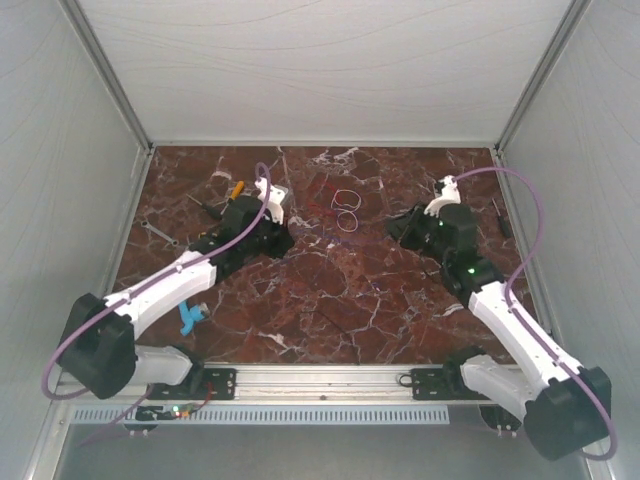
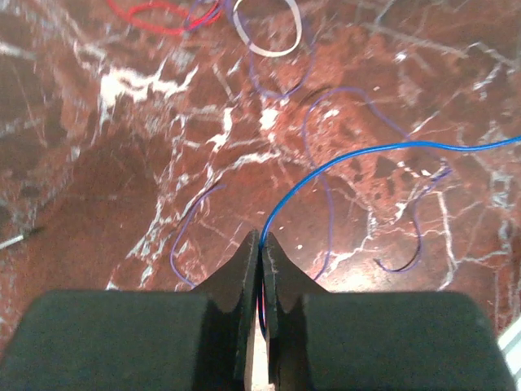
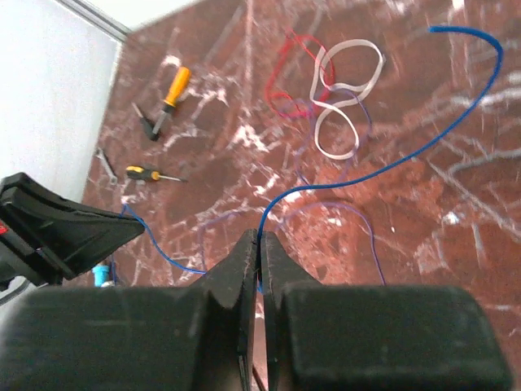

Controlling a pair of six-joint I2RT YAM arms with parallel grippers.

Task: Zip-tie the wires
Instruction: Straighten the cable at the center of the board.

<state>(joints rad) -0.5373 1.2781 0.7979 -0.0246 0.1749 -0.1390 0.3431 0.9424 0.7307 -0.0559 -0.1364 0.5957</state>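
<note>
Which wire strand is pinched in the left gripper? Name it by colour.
The bright blue strand: it runs out from between the left gripper's shut fingers, while the red strand, whitish loop and purple strand lie loose on the table beyond.

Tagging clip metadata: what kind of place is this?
Probably an enclosed robot test cell: white panel walls boxing in a marble-patterned tabletop, two robot arms bolted to a metal rail, a screwdriver and thin wires on top.
</note>
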